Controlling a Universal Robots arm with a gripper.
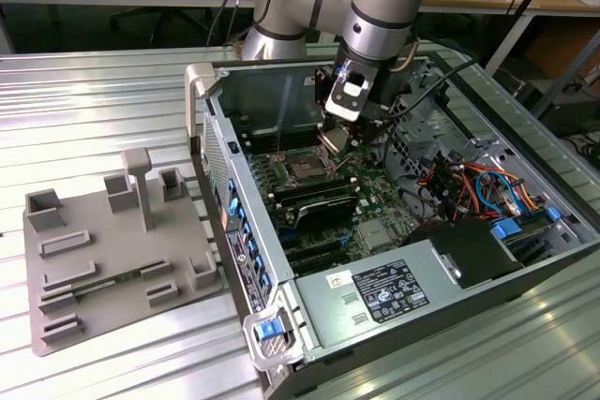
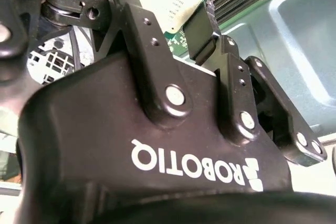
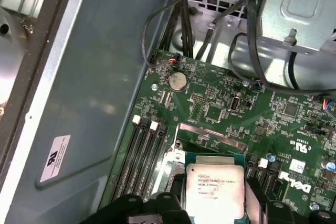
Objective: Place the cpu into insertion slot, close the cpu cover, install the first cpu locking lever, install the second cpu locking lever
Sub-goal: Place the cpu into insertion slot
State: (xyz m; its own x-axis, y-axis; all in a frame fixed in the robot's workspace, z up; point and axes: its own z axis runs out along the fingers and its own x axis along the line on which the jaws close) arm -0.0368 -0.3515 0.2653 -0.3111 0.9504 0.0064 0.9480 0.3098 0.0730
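Partly hidden: the gripper [image 1: 333,140] is cut off at the edge of the first wrist view, and its matt black body blocks most of the second wrist view.
Hard to make out: the socket [image 1: 305,168] is a dark square in a metal frame in the exterior view, too small to show pins or levers.
Cover: the cpu cover [image 3: 211,134] shows as a thin shiny metal strip beyond the chip. The rest is hidden, and how far it stands open cannot be told.
Chip: the cpu [image 3: 215,182] is a flat square with a dull silver-grey top, faint print and a narrow green rim.
Grip: the matt black fingers [image 2: 202,25] press against opposite edges of the cpu, clamped on it.
Position: in the exterior view the gripper hangs inside the open computer case [image 1: 234,170]. It carries the cpu near the socket, slightly above it and toward the exterior view's right, apart from it.
Board: the green motherboard [image 3: 220,103] carries long black memory slots [image 3: 144,156] and a round silver coin battery [image 3: 177,81]. Black cables [image 3: 252,51] loop over its far edge.
Surroundings: a grey plastic fixture plate [image 1: 94,274] with upright posts lies on the ribbed metal table [image 1: 94,110], at the exterior view's left of the case.
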